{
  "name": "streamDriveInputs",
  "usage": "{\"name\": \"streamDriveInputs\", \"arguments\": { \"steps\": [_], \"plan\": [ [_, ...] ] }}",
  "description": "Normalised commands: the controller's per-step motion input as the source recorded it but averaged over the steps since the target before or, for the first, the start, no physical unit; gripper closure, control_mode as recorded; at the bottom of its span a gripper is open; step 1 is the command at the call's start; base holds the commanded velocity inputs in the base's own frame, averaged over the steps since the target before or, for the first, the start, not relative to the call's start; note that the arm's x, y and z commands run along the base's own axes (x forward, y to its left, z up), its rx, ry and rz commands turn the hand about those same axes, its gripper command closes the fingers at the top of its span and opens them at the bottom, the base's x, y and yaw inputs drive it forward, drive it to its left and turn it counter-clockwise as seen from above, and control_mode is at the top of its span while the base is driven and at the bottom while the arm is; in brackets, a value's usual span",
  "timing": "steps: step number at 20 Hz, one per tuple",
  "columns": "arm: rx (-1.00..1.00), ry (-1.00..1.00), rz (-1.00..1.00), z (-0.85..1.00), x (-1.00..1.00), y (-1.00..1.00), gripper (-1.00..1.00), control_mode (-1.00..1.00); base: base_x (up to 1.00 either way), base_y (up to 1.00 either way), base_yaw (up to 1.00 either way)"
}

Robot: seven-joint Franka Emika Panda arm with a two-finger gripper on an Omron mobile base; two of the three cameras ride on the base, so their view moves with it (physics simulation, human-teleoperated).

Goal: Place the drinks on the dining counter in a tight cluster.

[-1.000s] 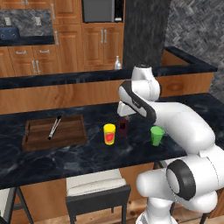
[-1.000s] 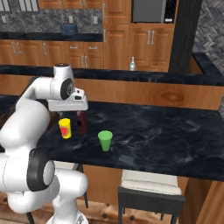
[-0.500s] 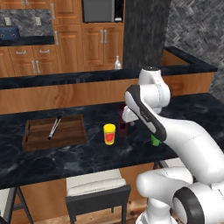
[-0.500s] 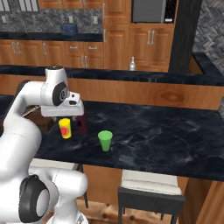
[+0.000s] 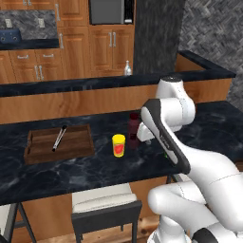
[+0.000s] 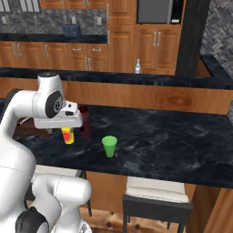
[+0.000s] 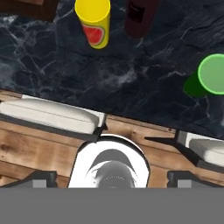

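A dark maroon bottle (image 5: 134, 128) (image 6: 85, 123) (image 7: 140, 17) stands upright and free on the dining counter (image 5: 95, 166) (image 6: 173, 136) (image 7: 109, 78), a black white-veined marble top with a wood riser behind it. My gripper (image 7: 113, 178) is open, its fingertips (image 7: 43, 178) wide apart with nothing between them. It points down over the counter's near edge, on my side of the bottle and clear of it. My white hand (image 6: 58, 122) hangs just in front of the bottle.
A yellow can (image 5: 118, 144) (image 6: 68, 135) (image 7: 92, 22) stands right beside the maroon bottle. A green cup (image 6: 109, 146) (image 7: 214, 74) sits further right. A wooden tray (image 5: 59, 142) with a utensil lies at the left. A small pale bottle (image 5: 127, 69) (image 6: 137, 67) stands on the far counter. Stools (image 5: 104, 204) (image 6: 157, 200) sit below.
The open gripper has drawn back from the maroon bottle toward the counter's near edge. The bottle stays upright beside the yellow can.
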Motion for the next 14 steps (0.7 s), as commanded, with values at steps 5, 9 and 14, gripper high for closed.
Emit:
{"name": "streamDriveInputs", "arguments": {
  "steps": [5, 9, 14],
  "plan": [
    [0.00, 0.00, -0.01, 0.00, -0.47, 0.00, -1.00, -1.00, 0.00, 0.00, 0.00],
    [0.00, 0.00, -0.05, 0.00, -0.31, -0.03, -1.00, -1.00, 0.00, 0.00, 0.00],
    [0.01, 0.00, -0.03, 0.00, -0.03, -0.01, -1.00, -1.00, 0.00, 0.00, 0.00]
  ]
}}
